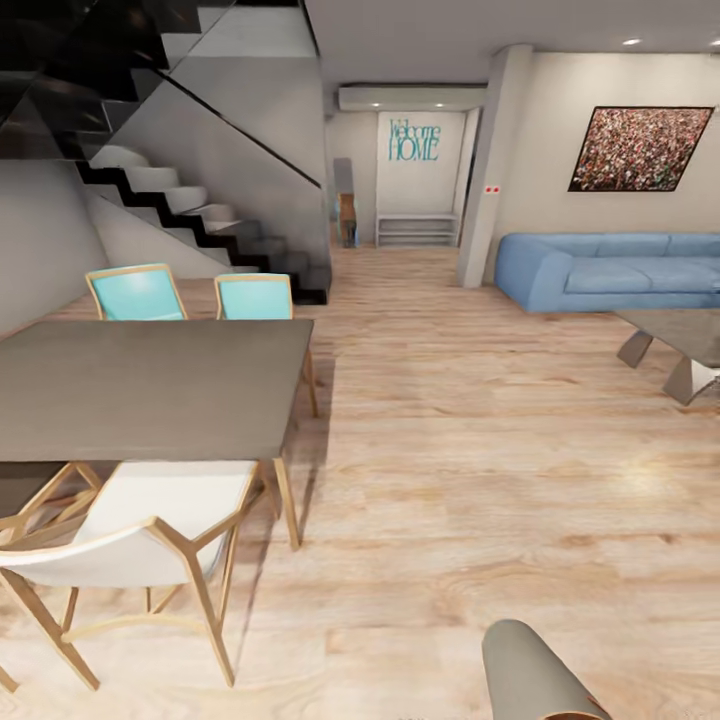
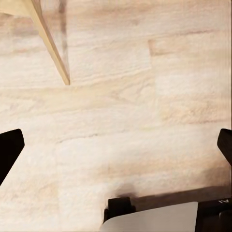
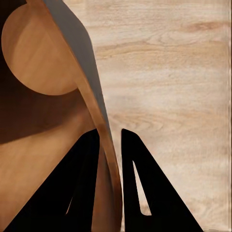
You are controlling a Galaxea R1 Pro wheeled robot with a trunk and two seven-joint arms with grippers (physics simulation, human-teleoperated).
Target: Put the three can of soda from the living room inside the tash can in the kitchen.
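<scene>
1. The right gripper [image 3: 110, 145] is clamped on the wall of the tash can [image 3: 53, 111]: in the right wrist view one dark finger sits inside the brown interior and the other outside, with the thin rim pinched between them. The round brown floor of the bin looks bare, so I judge no can is in it yet.
2. In the head view the grey outside of the tash can [image 1: 535, 670] rises at the bottom edge, carried over the wood-plank floor [image 1: 450, 450].
3. The left gripper [image 2: 116, 145] hangs over bare floor, jaws wide apart and holding nothing; a pale chair leg [image 2: 50, 46] crosses one corner of its view.
4. Ahead lie the grey dining table [image 1: 150, 385] with turquoise chairs [image 1: 137, 292] at its far edge and a white chair [image 1: 140, 545] at its near edge, a blue sofa [image 1: 610, 270], and a low table [image 1: 680, 345] in front of the sofa.
5. No soda cans are visible, so where they are cannot be told.
6. The step in hand looks like travel with the bin through the living room. The next move probably calls for finding the cans and keeping the pinch on the rim steady.
</scene>
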